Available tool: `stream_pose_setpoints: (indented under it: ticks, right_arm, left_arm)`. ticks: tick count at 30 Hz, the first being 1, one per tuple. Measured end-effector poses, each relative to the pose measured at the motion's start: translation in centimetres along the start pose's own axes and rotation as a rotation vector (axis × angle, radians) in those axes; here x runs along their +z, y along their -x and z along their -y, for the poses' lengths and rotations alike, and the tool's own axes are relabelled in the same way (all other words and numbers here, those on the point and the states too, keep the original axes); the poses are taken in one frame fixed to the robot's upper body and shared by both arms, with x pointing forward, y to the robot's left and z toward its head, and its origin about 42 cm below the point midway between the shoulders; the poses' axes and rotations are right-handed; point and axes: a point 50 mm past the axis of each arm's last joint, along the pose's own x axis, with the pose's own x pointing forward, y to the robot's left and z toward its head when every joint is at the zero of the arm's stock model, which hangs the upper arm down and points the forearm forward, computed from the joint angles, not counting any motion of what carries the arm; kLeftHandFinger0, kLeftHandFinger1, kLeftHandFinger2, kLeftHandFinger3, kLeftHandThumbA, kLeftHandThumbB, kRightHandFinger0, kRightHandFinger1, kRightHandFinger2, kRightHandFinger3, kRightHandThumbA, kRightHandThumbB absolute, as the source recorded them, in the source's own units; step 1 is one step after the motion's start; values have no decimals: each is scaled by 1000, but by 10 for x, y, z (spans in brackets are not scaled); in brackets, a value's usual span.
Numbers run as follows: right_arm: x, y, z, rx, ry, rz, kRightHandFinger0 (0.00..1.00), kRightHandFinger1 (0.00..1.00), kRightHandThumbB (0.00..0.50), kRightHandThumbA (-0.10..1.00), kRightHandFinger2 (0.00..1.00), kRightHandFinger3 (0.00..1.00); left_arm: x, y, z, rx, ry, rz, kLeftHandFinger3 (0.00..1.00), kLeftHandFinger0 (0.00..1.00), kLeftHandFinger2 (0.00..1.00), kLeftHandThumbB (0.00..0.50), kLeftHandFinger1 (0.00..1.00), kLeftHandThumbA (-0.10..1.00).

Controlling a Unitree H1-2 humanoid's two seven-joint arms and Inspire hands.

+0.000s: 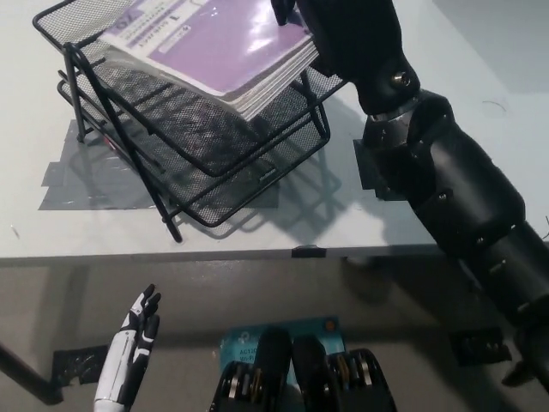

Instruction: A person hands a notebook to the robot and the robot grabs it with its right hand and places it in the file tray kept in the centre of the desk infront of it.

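Note:
A purple-covered notebook (219, 47) hangs tilted over the top tier of the black wire-mesh file tray (184, 154), its near corner low above the mesh. My black right hand (322, 21) is shut on the notebook's right edge at the top of the head view, with the black arm stretching up from the lower right. Whether the notebook touches the tray I cannot tell. My white left hand (137, 330) rests below the desk edge at lower left, fingers straight and slightly apart, holding nothing.
The tray stands on a white desk (86, 232) over grey tape patches (77, 176). A black square plate (377, 176) lies on the desk right of the tray, mostly hidden by my right arm. The desk's front edge runs across the middle of the view.

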Motion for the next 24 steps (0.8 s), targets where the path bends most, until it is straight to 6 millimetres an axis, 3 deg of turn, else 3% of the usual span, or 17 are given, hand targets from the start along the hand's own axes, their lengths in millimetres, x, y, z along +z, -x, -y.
stream_pose_setpoints:
  ticks: [2, 4, 9, 14, 19, 24]
  right_arm:
    - [-3, 6, -3, 3, 7, 14, 0, 0, 0, 802, 275, 413]
    - [-7, 12, -5, 5, 14, 16, 0, 0, 0, 809, 301, 428]
    - [-14, 28, -9, 26, 16, 1, 0, 0, 0, 774, 292, 478]
    - [-13, 44, -12, 43, 3, -28, 0, 0, 0, 839, 291, 519]
    - [-9, 60, -15, 44, -16, -66, 0, 0, 0, 798, 241, 440]
    - [-5, 73, -13, 36, -26, -94, 0, 0, 0, 829, 259, 466]
  left_arm:
    - [0, 0, 0, -2, -1, 0, 1000, 1000, 1000, 442, 1000, 1000]
    - [-1, 0, -1, -7, -6, -1, 1000, 1000, 1000, 447, 1000, 1000]
    - [-1, 0, -1, -16, -11, 1, 1000, 1000, 1000, 452, 1000, 1000]
    - [0, -1, 2, -25, -12, 5, 1000, 1000, 1000, 447, 1000, 1000]
    - [0, -1, 3, -30, -12, 6, 1000, 1000, 1000, 462, 1000, 1000]
    - [0, -1, 1, -31, -17, 7, 1000, 1000, 1000, 453, 1000, 1000]
